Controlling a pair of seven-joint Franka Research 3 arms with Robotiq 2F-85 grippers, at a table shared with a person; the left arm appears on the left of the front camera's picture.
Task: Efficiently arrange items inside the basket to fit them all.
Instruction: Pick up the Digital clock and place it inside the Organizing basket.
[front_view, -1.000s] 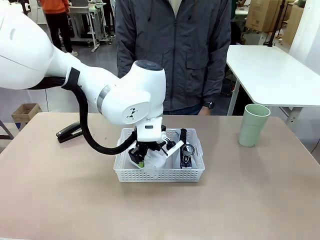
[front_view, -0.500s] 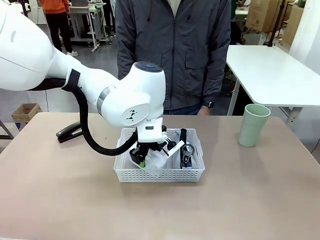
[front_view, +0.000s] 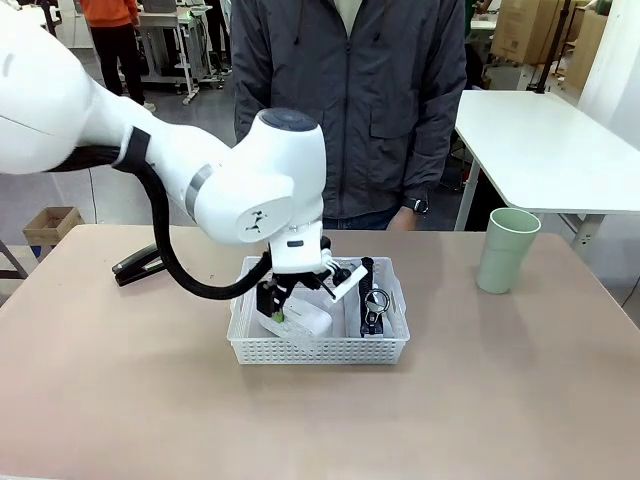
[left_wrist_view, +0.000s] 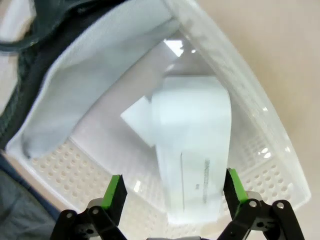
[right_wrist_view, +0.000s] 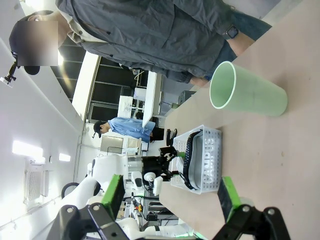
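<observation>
The white basket (front_view: 320, 352) sits mid-table. My left gripper (front_view: 289, 300) hangs just above its left half, open. In the left wrist view the green pads (left_wrist_view: 114, 194) stand wide on either side of the white box (left_wrist_view: 195, 150), which lies free on the basket floor (left_wrist_view: 95, 175). The grey pouch (front_view: 376, 300) with black trim rests along the basket's right side and appears as grey fabric (left_wrist_view: 100, 85) beside the box. A black stapler (front_view: 139, 265) lies on the table to the left. The pale green cup (front_view: 508, 249) stands at the right. My right gripper (right_wrist_view: 170, 197) is open, far from the cup (right_wrist_view: 250, 92) and the basket (right_wrist_view: 202, 160).
A person in a dark jacket (front_view: 350, 100) stands at the far edge, right behind the basket. A white side table (front_view: 545, 140) stands beyond the cup. Bare tabletop (front_view: 320, 430) stretches in front of the basket and to both sides.
My left gripper has opened and lifted slightly. The white box, tilted between its fingers before, now lies lower in the basket's left half.
</observation>
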